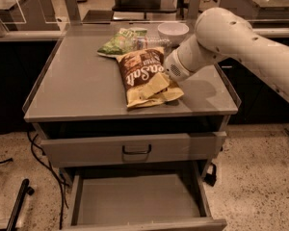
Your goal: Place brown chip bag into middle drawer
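Note:
The brown chip bag (138, 70) lies flat on the grey cabinet top (77, 85), right of centre, its cream-yellow end toward the front edge. My gripper (160, 88) is down on the bag's near cream end, coming in from the right on the white arm (231, 37). The middle drawer (135, 201) is pulled out wide open below, its flat grey floor bare.
A green chip bag (120, 40) and a white bowl (172, 32) sit behind the brown bag. A grey drawer with a black loop handle (136, 151) sits above the open drawer. Black cables (41, 158) hang at the cabinet's left. Counters stand behind.

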